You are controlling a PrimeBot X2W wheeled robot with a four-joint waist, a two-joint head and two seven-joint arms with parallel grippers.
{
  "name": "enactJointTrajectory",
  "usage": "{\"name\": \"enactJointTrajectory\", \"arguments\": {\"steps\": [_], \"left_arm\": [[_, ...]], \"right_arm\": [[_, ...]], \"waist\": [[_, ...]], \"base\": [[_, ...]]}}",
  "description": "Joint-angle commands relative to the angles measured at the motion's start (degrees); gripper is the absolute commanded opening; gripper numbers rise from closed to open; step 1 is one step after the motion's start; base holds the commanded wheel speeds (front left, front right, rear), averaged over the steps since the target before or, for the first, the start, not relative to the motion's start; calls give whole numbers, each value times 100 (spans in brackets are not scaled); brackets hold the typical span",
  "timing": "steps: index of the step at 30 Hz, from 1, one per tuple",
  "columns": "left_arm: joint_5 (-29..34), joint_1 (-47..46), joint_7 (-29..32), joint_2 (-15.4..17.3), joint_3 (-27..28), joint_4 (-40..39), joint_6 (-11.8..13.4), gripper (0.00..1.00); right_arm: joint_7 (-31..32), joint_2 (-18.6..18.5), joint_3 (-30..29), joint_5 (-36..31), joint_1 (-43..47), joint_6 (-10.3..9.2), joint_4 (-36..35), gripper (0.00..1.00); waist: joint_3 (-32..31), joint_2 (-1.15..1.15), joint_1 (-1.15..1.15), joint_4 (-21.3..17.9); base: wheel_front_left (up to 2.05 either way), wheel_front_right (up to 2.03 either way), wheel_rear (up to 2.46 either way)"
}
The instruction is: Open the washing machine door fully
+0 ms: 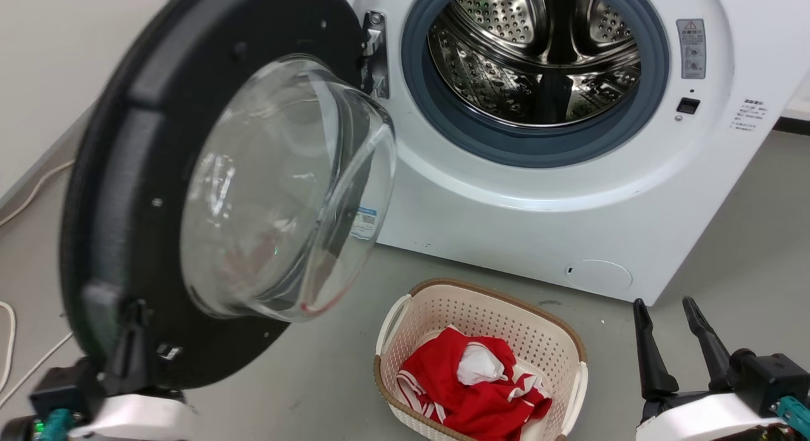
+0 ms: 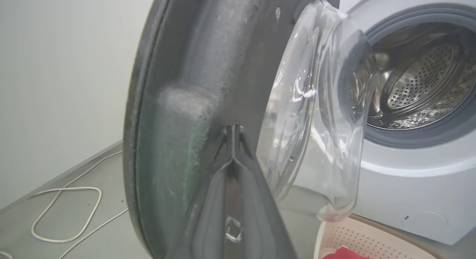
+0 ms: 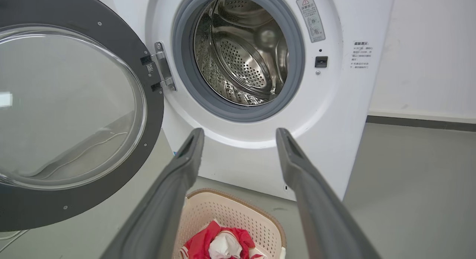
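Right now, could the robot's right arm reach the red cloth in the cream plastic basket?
Probably yes. The right tool is open and hangs beside the cream perforated plastic basket, with just grey floor between them. The crumpled red cloth lies uncovered on top.

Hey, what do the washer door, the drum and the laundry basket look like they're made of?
Washing machine door: matte black plastic, likely, around a clear glass bowl showing reflections. Drum: shiny perforated steel. Basket: cream perforated plastic, brown rim.
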Motion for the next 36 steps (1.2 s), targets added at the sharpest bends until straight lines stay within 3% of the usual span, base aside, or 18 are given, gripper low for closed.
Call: {"name": "enactJointTrajectory", "arguments": {"steps": [1, 8, 21, 28, 36], "left_arm": [[-107, -133, -100, 126, 229, 217, 10, 0], [-462, -601, -382, 553, 980, 1180, -122, 0], [-496, -1629, -514, 988, 1614, 2441, -464, 0], [-244, -1512, -504, 772, 1884, 2442, -568, 0], [176, -840, -505, 190, 2097, 1537, -487, 0]], "right_arm": [[9, 8, 1, -4, -81, -2, -15, 100], [32, 8, 0, -41, -178, -2, -56, 100], [39, 8, -6, -104, -362, -2, -53, 100], [-6, 8, -4, -63, -370, -2, 5, 100], [-57, 8, -25, 11, -286, -2, 95, 100]], "waist": [[43, 0, -1, -75], [250, 0, -1, -215], [462, 0, -1, -285], [409, 0, -1, -347], [236, 0, -1, -333]], "base": [[0, 0, 0], [0, 0, 0], [0, 0, 0], [0, 0, 0], [0, 0, 0]]}}
